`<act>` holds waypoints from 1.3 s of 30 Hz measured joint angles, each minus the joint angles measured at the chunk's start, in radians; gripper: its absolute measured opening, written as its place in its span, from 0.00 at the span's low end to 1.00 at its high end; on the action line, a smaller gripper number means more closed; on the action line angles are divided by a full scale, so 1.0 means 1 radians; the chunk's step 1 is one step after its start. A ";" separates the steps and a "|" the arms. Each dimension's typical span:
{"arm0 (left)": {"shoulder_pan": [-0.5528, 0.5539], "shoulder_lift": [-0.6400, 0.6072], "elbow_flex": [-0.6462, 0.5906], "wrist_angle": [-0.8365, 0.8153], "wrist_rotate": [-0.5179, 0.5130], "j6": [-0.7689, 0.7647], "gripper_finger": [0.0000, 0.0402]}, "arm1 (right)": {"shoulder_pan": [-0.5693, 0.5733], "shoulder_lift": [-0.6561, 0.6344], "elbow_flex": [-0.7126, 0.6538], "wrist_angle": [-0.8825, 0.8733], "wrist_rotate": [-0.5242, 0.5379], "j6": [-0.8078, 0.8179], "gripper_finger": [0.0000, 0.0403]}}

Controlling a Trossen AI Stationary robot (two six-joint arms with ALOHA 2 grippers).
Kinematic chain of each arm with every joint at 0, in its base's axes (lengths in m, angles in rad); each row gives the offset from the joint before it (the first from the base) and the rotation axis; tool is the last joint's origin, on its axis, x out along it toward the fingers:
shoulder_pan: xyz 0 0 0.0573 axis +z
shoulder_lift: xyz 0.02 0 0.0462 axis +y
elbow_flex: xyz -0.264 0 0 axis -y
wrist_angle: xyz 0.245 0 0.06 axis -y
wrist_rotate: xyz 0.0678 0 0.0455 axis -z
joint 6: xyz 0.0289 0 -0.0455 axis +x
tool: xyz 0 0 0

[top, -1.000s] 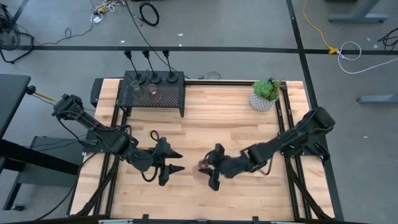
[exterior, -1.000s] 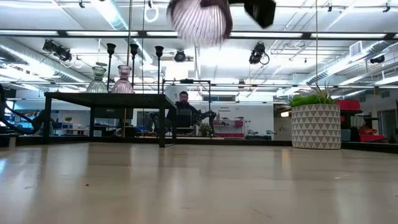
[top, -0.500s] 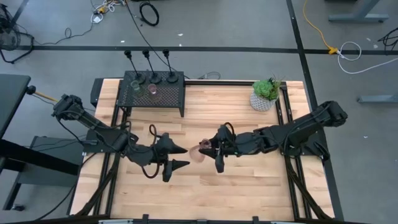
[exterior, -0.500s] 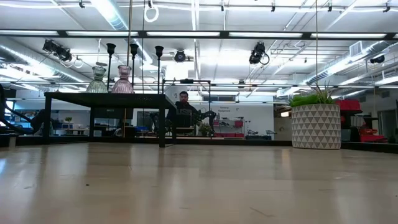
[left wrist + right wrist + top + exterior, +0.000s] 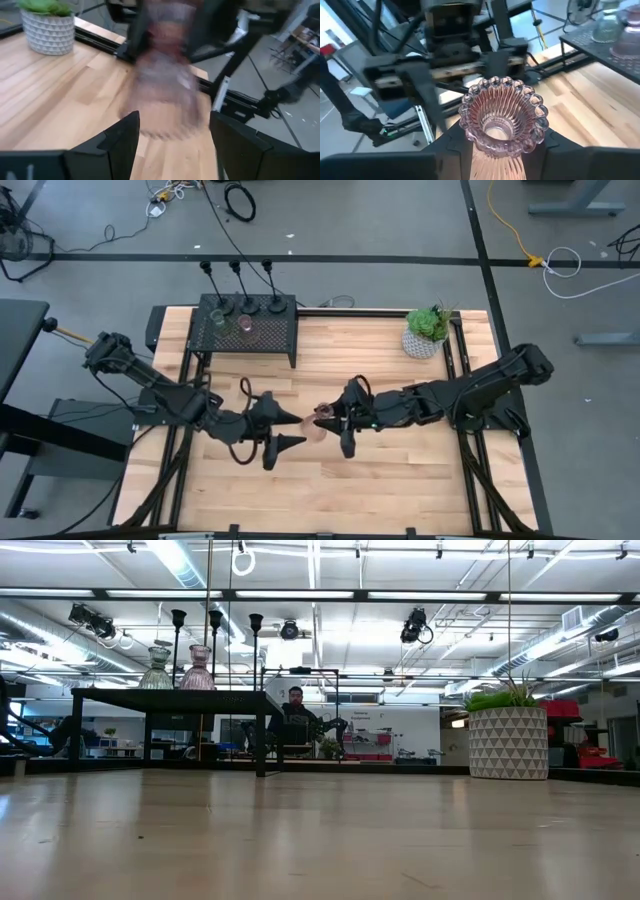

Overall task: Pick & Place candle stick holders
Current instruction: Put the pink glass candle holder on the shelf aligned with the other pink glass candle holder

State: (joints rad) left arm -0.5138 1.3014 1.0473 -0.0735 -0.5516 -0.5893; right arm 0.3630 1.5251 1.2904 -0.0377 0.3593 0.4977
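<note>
A pinkish ribbed glass candle stick holder point(image 5: 322, 423) hangs above the middle of the table, and my right gripper point(image 5: 337, 424) is shut on it, coming from the right. My left gripper point(image 5: 299, 431) faces it from the left, open. In the left wrist view the blurred holder point(image 5: 167, 95) shows just beyond and between the left fingers; I cannot tell whether they touch it. On the black mesh box point(image 5: 270, 330) at the far left stand three black stem holders point(image 5: 245, 304) and two glass ones point(image 5: 233, 325). Neither gripper shows in the low view. My right gripper pinches the holder's ribbed body point(image 5: 492, 152), below its flared scalloped rim point(image 5: 502, 107), between its two fingers point(image 5: 451, 150), one on each side. The fingers reach in nearly level from the table's right. The holder leans toward my right gripper, open top up, lifted clear of the table.
A green plant in a white patterned pot point(image 5: 426, 332) stands at the far right. Black frame rails point(image 5: 460, 370) run along the table's sides. Bare wood point(image 5: 380, 490) lies in front of both grippers. In the low view a person point(image 5: 295, 705) sits in the room behind.
My right gripper has risen with the pinkish holder and gone toward the left gripper. The holder, at the top of the low view a second ago, has gone up out of that view and now hangs in front of the left fingers.
</note>
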 joint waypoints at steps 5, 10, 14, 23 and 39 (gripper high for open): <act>0.018 0.000 0.000 -0.001 0.015 -0.001 0.61 | -0.008 0.070 0.067 -0.018 -0.048 -0.009 0.28; 0.034 0.000 0.000 -0.001 0.077 -0.001 0.61 | -0.017 0.138 0.153 -0.066 -0.073 -0.054 0.28; 0.043 -0.002 0.001 0.001 0.104 -0.001 0.61 | -0.037 0.158 0.228 -0.148 -0.074 -0.089 0.28; 0.042 -0.001 -0.001 -0.003 0.064 0.000 0.61 | -0.051 0.173 0.240 -0.162 -0.072 -0.077 0.28; 0.049 -0.021 0.002 -0.022 -0.010 0.020 0.61 | -0.070 0.196 0.283 -0.155 -0.081 -0.119 0.28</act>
State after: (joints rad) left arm -0.4648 1.2807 1.0490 -0.0954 -0.5617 -0.5689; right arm 0.2925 1.7214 1.5734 -0.1929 0.2782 0.3784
